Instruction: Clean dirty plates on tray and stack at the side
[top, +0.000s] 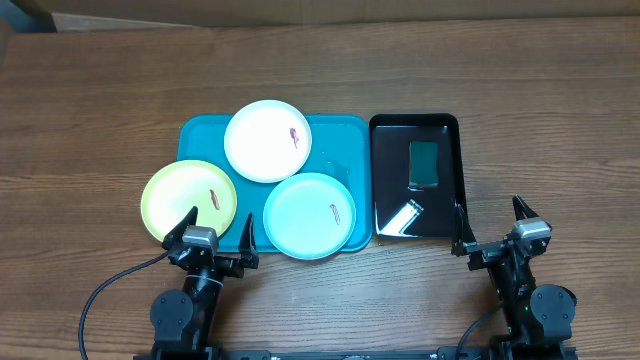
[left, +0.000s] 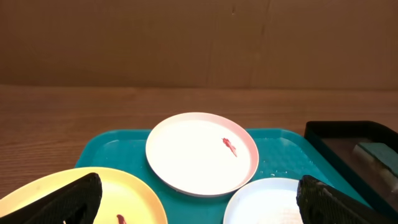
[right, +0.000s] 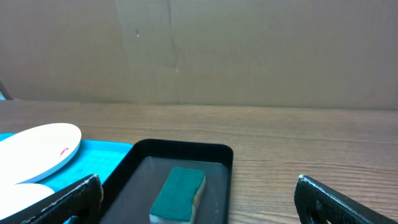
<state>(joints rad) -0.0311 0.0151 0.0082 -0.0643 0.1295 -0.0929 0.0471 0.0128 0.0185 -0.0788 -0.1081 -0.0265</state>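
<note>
Three plates are shown on the tray, each marked with a small reddish-brown smear. The white plate is seated at 12 o'clock of the tray, overlapping its far rim. The pale yellow-green plate is placed at 8 o'clock, lying across the tray's left edge and partly over the table. The light aqua plate is set at 5 o'clock, reaching past the near rim. No plate is stacked on another.

A black tray is positioned just beside the teal one at 3 o'clock, and a green sponge is held within it toward 1 o'clock.

The left gripper is poised at 5 o'clock of the yellow-green plate, jaws spread to full width, with nothing grasped. The right gripper is stationed at 5 o'clock of the black tray, likewise fully spread and empty.
</note>
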